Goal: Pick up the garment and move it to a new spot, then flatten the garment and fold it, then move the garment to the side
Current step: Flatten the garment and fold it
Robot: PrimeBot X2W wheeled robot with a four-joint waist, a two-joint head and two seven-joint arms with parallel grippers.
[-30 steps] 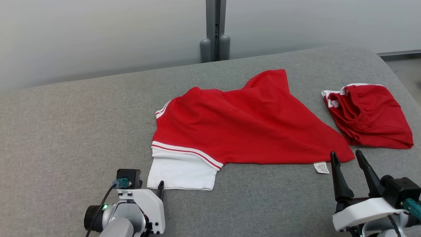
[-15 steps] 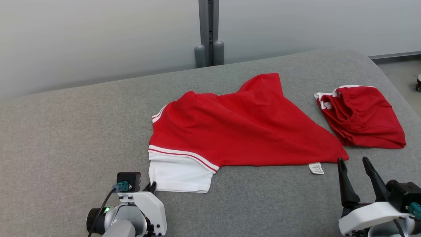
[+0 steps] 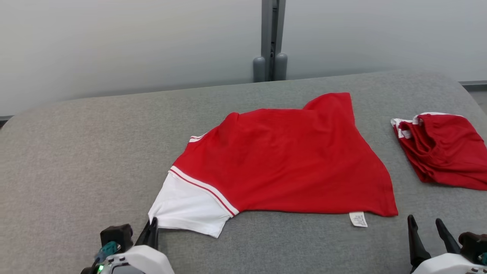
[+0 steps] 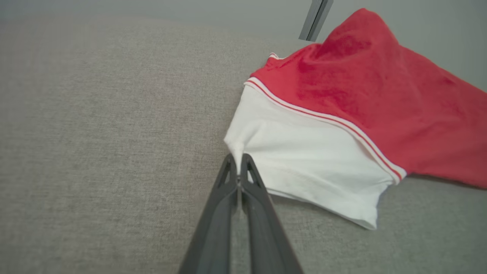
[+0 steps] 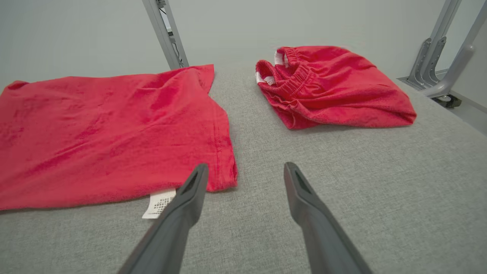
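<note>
Wrist close-up: left gripper (image 4: 238, 158) on sleeve (image 4: 304, 160)

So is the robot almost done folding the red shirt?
Not nearly. Done: the left gripper is shut on the corner of the white sleeve. In hand: picking up the red shirt, which lies rumpled on the grey surface. The right gripper is open beside the shirt's other corner, holding nothing. Left: moving, flattening, folding, and setting it aside.
</note>
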